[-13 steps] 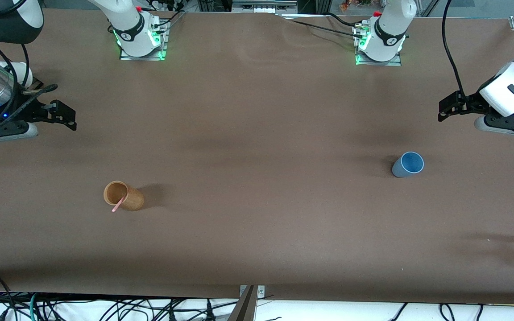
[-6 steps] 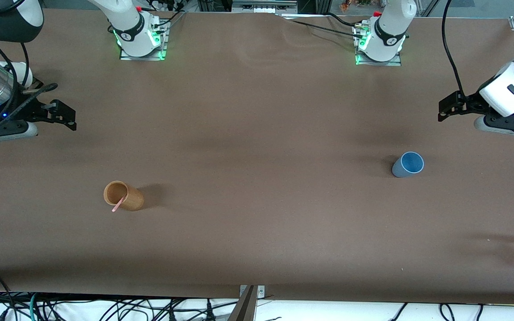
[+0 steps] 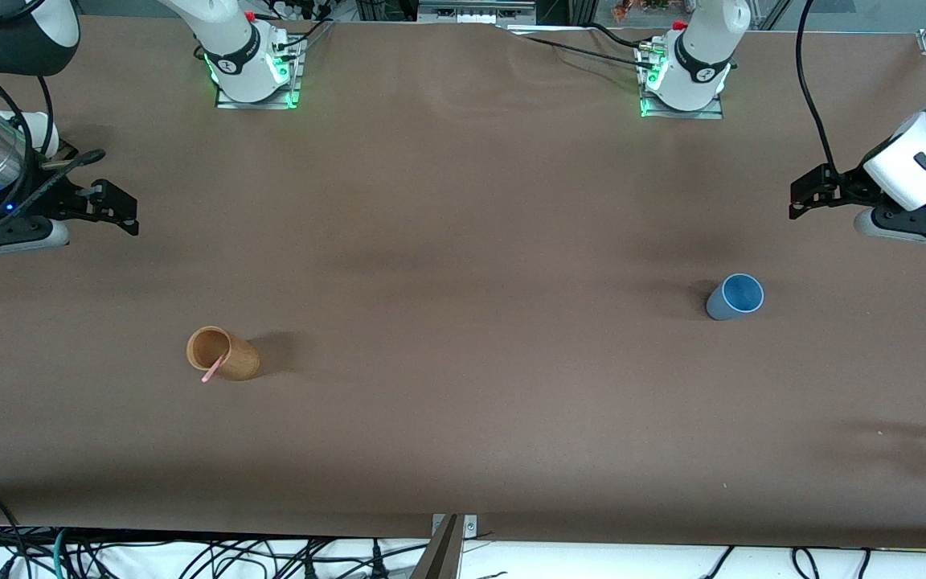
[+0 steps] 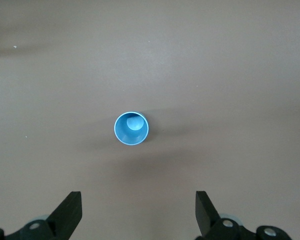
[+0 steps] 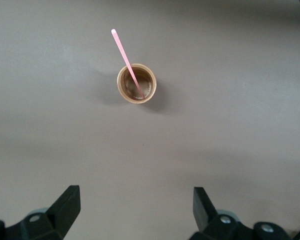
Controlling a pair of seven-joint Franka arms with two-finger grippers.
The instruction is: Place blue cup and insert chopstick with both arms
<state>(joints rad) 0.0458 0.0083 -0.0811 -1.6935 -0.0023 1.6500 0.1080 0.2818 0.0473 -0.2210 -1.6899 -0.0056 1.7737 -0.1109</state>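
Blue cup (image 3: 734, 297) upright, untouched; chopstick (image 3: 214, 367) leaned in tan cup (image 3: 223, 354) | left gripper (image 3: 802, 197) released, raised | right gripper (image 3: 121, 213) released, raised

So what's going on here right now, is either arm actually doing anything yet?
Nothing is being handled yet. The left claw hangs open above the left arm's end of the table, the right claw open above the right arm's end. The blue cup stands upright and empty toward the left arm's end. The pink chopstick leans inside the tan wooden cup toward the right arm's end, nearer the front camera than the blue cup.
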